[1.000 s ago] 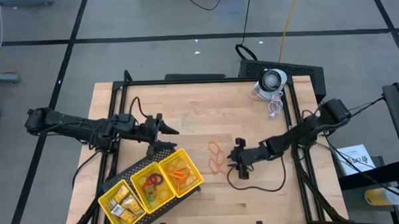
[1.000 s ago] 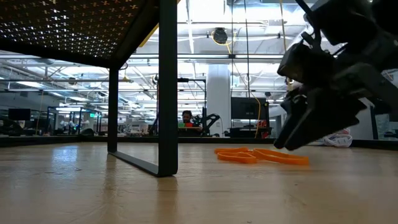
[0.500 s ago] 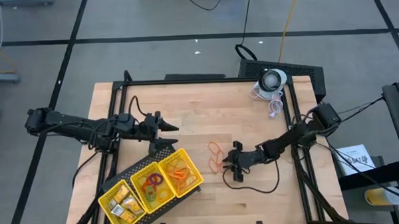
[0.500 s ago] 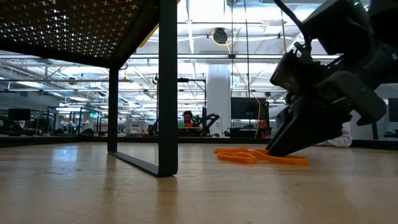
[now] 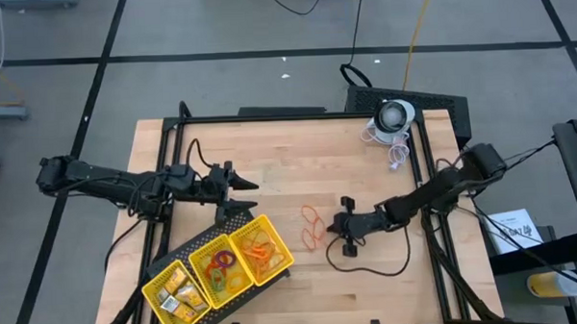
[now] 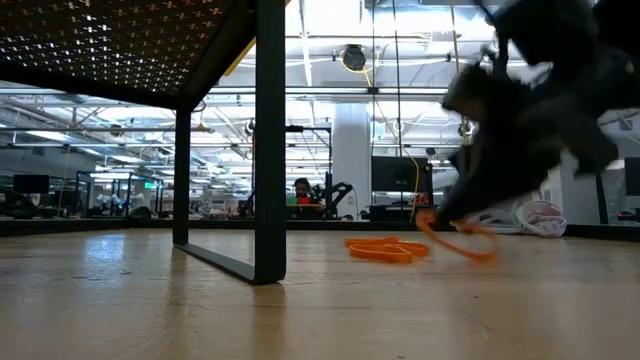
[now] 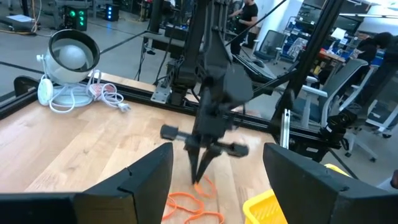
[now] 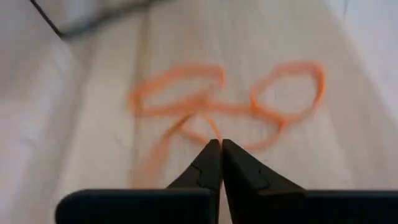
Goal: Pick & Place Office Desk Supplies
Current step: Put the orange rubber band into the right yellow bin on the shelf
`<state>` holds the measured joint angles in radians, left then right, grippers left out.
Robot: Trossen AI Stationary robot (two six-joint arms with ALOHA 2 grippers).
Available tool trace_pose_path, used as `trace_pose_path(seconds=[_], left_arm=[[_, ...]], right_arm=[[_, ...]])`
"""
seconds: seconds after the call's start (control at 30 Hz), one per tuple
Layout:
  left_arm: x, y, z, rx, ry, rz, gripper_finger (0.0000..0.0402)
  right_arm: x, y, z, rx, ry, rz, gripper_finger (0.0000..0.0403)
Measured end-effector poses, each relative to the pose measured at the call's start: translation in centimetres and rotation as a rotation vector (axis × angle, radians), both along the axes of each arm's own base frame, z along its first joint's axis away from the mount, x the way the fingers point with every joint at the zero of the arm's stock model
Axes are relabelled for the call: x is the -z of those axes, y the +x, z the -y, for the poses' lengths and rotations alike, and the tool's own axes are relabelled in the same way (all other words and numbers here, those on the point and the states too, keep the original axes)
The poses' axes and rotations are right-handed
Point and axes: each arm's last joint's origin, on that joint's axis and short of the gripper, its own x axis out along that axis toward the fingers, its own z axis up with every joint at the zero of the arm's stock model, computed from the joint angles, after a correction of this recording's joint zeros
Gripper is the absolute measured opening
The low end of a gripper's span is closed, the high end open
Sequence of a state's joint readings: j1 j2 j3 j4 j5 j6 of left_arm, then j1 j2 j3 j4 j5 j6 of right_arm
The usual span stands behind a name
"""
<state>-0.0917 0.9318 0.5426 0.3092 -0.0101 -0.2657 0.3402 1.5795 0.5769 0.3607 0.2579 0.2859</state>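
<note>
Thin orange rubber-band loops (image 5: pixel 312 228) lie tangled on the pale wooden table (image 5: pixel 298 152), a little right of centre in the high view. The right gripper (image 5: pixel 334 228) sits at their right edge with its dark fingers (image 8: pixel 211 163) pressed together, pinching one orange rubber-band loop (image 6: pixel 462 238); in the low view, right of centre, that loop hangs from the tips while the other bands (image 6: pixel 385 248) lie flat beside it. In the lower left of the high view stands a big yellow plastic three-compartment tray (image 5: pixel 218 270), holding small yellow-gold blocky pieces (image 5: pixel 178 296), little coloured rings (image 5: pixel 221 265) and more orange loops (image 5: pixel 262 249). Just above the tray, the left gripper (image 5: pixel 243 187) waits with its fingers spread apart, holding nothing. A white round lamp with its coiled cable (image 5: pixel 393 120) sits in the table's upper right corner.
</note>
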Motion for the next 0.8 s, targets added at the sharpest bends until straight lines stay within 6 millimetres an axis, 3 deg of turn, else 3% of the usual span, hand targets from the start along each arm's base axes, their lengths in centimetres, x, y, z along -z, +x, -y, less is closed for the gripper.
trace_pose_path(seconds=[0.27, 0.43, 0.8], left_arm=[[0.0, 0.0, 0.0, -0.001, -0.011, 0.004, 0.0262], [0.5, 1.3, 0.1, 0.002, -0.002, 0.021, 0.0253], [1.7, 4.3, 0.4, 0.011, 0.121, 0.145, 0.0259]], right_arm=[[-5.4, 0.1, 1.2, -0.011, -0.095, 0.288, 0.0001], [-8.2, 0.7, 2.2, -0.026, -0.196, 0.513, 0.0001], [-11.0, 1.2, 3.8, 0.036, -0.292, 0.793, 0.0001]])
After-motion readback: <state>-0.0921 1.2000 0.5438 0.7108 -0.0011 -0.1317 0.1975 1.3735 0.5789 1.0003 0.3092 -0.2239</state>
